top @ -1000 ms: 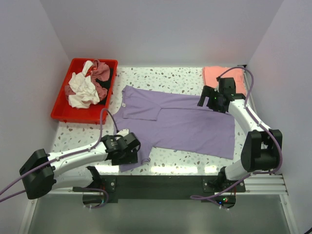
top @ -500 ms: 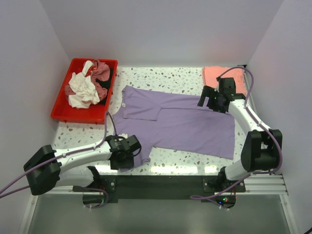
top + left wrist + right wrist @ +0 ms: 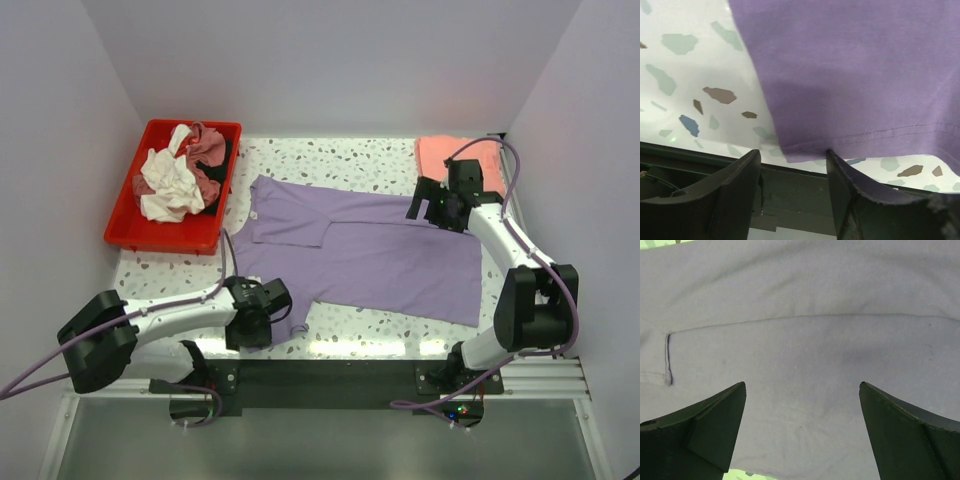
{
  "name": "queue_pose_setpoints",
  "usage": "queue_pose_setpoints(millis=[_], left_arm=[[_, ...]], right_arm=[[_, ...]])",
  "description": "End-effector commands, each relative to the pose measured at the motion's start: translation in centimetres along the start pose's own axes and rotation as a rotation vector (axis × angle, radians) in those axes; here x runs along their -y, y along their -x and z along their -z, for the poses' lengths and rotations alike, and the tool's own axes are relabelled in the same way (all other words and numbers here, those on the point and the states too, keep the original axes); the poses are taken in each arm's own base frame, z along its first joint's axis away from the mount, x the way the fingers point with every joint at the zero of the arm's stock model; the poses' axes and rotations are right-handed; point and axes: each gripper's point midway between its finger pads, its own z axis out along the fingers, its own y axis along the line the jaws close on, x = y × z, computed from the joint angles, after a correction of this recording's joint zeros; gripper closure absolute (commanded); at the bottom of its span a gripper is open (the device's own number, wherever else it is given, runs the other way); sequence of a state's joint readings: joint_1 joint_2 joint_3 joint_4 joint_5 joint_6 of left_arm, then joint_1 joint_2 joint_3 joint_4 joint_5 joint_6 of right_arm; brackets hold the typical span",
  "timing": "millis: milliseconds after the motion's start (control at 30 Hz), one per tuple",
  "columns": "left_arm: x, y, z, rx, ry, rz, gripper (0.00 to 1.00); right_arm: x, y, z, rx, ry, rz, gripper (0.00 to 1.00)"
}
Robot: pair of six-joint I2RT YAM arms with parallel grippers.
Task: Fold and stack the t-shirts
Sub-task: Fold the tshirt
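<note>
Speckled table [image 3: 340,160] bearing a lavender shirt [image 3: 375,255] spread flat, a folded salmon shirt [image 3: 438,155] far right, a red tray [image 3: 160,236] far left.

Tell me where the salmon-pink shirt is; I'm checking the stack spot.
In the top view, the salmon-pink shirt lies folded in the far right corner of the table, just behind the right gripper.

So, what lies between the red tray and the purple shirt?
Only a narrow strip of bare speckled table separates the tray from the purple shirt. The top view shows this.
</note>
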State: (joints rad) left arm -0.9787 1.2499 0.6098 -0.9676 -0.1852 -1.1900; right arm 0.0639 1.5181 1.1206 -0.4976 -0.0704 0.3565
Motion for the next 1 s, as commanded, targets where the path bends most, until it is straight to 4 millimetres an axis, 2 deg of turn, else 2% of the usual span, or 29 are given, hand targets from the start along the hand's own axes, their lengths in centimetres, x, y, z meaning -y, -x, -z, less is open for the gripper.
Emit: queue_pose_setpoints(millis=[0, 167, 267, 400, 467, 567, 667, 733, 833, 867, 967], left_arm=[[1.9, 0.2, -0.3, -0.003, -0.053, -0.021, 0.41], [0.7, -0.2, -1.9, -0.015, 0.031, -0.022, 0.51], [0.7, -0.3, -2.4, -0.017, 0.031, -0.014, 0.64], [0.5, -0.6, -3.2, -0.015, 0.032, -0.002, 0.69], [0.4, -0.7, -3.5, -0.018, 0.031, 0.008, 0.69], [0.3, -1.3, -4.3, -0.033, 0.024, 0.019, 0.57], [0.3, -1.4, -4.6, -0.035, 0.022, 0.028, 0.58], [0.3, -1.1, -4.6, -0.017, 0.021, 0.037, 0.63], [0.5, -0.5, -4.4, 0.013, 0.015, 0.054, 0.80], [0.5, -0.3, -4.4, 0.025, 0.021, 0.064, 1.00], [0.3, 1.1, -3.6, 0.084, 0.048, 0.090, 1.00]], right_arm=[[0.5, 0.4, 0.2, 0.014, -0.021, 0.003, 0.01], [0.6, 0.6, 0.5, 0.026, -0.032, 0.005, 0.01], [0.7, 0.7, 0.7, 0.030, -0.035, 0.005, 0.01], [0.7, 0.7, 1.1, 0.039, -0.033, -0.001, 0.01], [0.6, 0.8, 1.5, 0.048, -0.030, -0.002, 0.01], [0.6, 0.6, 2.1, 0.062, -0.028, -0.008, 0.01], [0.8, 0.3, 2.3, 0.063, -0.029, -0.009, 0.01], [0.9, 0.1, 2.4, 0.059, -0.036, -0.010, 0.01], [1.1, -0.1, 2.3, 0.056, -0.045, -0.011, 0.01], [1.1, -0.1, 2.4, 0.055, -0.043, -0.013, 0.01], [0.9, -0.5, 2.6, 0.051, -0.028, -0.017, 0.01]])
